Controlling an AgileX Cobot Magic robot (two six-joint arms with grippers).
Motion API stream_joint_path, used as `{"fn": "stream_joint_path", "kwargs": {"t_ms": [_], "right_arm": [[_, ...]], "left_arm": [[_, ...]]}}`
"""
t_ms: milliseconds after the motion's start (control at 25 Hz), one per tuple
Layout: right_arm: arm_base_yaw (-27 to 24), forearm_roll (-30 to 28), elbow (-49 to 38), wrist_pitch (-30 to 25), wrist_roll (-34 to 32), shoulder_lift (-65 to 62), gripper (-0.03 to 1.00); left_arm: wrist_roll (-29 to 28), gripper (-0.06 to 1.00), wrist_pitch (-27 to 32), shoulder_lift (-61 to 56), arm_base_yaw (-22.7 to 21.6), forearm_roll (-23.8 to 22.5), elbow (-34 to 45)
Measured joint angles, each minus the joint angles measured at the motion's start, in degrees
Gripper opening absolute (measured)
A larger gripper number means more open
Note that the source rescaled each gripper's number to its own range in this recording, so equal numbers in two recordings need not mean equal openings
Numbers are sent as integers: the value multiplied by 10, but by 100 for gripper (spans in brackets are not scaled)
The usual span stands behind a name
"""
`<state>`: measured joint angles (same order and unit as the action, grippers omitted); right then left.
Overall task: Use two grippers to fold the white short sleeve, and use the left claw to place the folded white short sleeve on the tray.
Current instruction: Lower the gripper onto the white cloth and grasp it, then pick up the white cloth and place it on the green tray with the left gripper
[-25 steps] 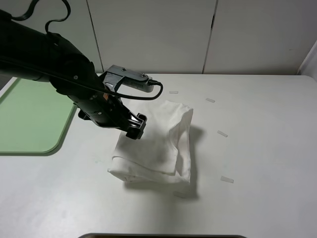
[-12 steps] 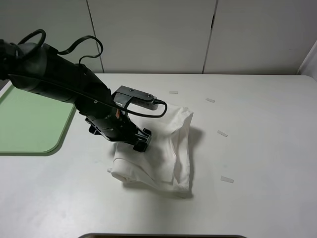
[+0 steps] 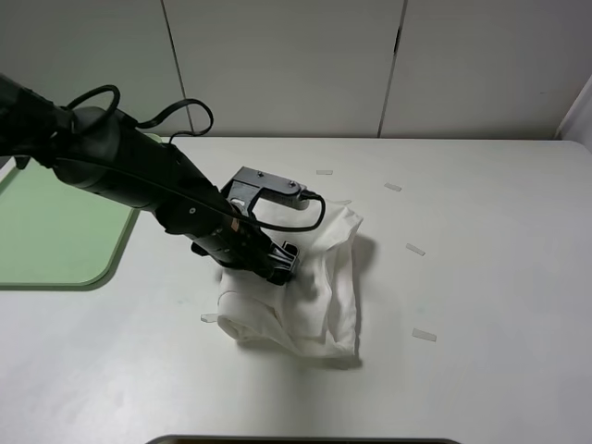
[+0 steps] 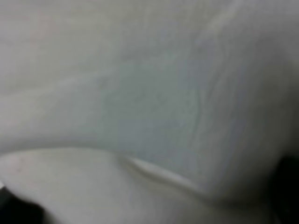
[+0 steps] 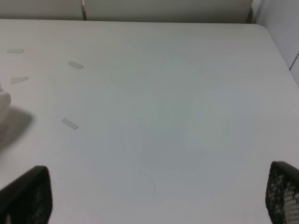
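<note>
The folded shirt (image 3: 305,282) lies bunched near the middle of the table (image 3: 481,277), well apart from the green tray (image 3: 55,231) at the left edge. The left claw (image 3: 285,264) presses into the shirt's left side with jaws spread wide, white cloth filling its wrist view. The right claw (image 5: 159,196) hangs over bare table, fingers (image 5: 28,193) wide apart and empty.

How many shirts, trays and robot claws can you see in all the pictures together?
White shirt: 1
Green tray: 1
Robot claws: 2 (left claw, right claw)
Total: 4
</note>
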<state>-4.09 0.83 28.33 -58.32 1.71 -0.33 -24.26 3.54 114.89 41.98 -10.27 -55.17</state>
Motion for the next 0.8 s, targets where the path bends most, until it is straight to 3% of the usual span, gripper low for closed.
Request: {"fn": "stream_joint_path", "kwargs": {"t_ms": [160, 240, 400, 440, 680, 800], "right_arm": [[0, 0, 0, 0, 0, 0, 100], [0, 0, 0, 0, 0, 0, 100], [0, 0, 0, 0, 0, 0, 100], [0, 0, 0, 0, 0, 0, 100], [0, 0, 0, 0, 0, 0, 100], [0, 0, 0, 0, 0, 0, 100]], "left_arm": [[-1, 85, -1, 2, 0, 1, 0], [-1, 74, -1, 2, 1, 1, 0], [-1, 39, 0, 2, 3, 2, -1], [0, 23, 0, 2, 4, 2, -1], [10, 23, 3, 1, 4, 2, -2], [34, 23, 45, -21, -10, 2, -1]]}}
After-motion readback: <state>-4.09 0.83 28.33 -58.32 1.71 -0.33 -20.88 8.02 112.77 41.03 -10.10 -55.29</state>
